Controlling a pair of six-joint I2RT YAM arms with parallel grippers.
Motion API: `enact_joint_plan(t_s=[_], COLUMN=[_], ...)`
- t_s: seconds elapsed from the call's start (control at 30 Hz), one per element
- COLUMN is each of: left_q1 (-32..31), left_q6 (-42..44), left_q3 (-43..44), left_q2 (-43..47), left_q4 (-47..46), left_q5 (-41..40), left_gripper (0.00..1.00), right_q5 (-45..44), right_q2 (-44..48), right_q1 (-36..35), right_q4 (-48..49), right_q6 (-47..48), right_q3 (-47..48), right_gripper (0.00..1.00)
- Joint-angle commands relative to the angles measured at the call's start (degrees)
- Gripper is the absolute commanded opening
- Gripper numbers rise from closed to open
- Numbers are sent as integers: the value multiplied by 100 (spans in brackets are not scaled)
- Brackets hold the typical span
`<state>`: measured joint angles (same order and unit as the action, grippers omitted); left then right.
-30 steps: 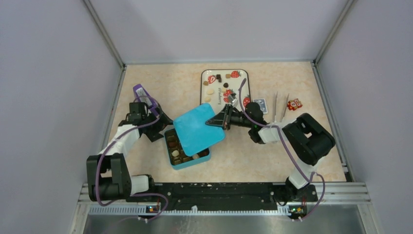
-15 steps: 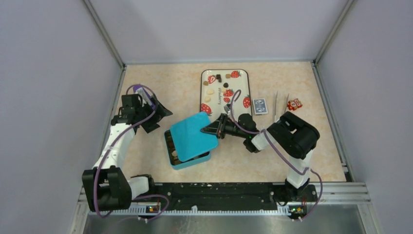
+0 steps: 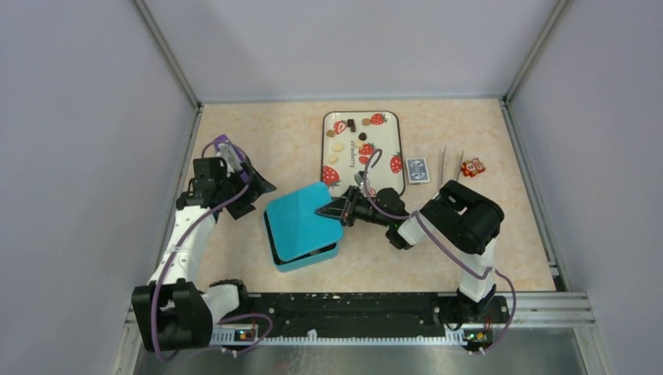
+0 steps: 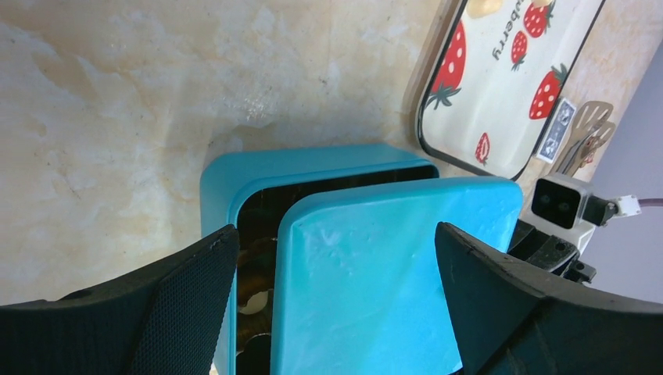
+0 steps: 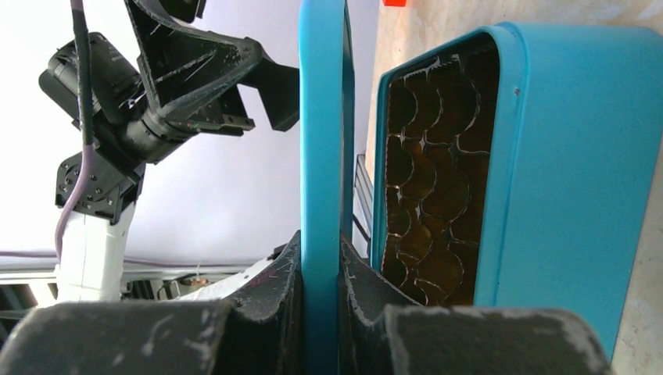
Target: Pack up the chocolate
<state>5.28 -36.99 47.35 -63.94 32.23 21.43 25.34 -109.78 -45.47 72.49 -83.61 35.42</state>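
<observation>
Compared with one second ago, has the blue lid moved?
Yes. The lid, clamped in the right gripper, has moved left and toward the arm bases, away from the tray, and now covers more of the box.

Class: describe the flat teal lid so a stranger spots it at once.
On the beige marbled tabletop, find the white strawberry-printed tray; the open teal box sits nearer the arms. The flat teal lid hangs partly over that box, edge pinched by the right gripper: a thin plain slab, no compartments.
</observation>
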Motion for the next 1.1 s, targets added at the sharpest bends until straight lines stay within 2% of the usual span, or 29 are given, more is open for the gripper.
enact_joint_plan(t_s=[0.0, 0.57, 1.07], left_q1=[43, 105, 109], left_q6=[172, 216, 157], left_q3=[-248, -1211, -1621], left_q2=[248, 586, 615], left_q4=[98, -123, -561], left_q5=[108, 340, 370], left_gripper=[99, 98, 71], right_q5=[-193, -393, -502], right_q2=[-188, -550, -579], right_q1=[-198, -440, -447], right_q4=[524, 661, 478], right_q6=[-102, -261, -137], right_q3=[350, 399, 334], right_gripper=[0, 0, 0])
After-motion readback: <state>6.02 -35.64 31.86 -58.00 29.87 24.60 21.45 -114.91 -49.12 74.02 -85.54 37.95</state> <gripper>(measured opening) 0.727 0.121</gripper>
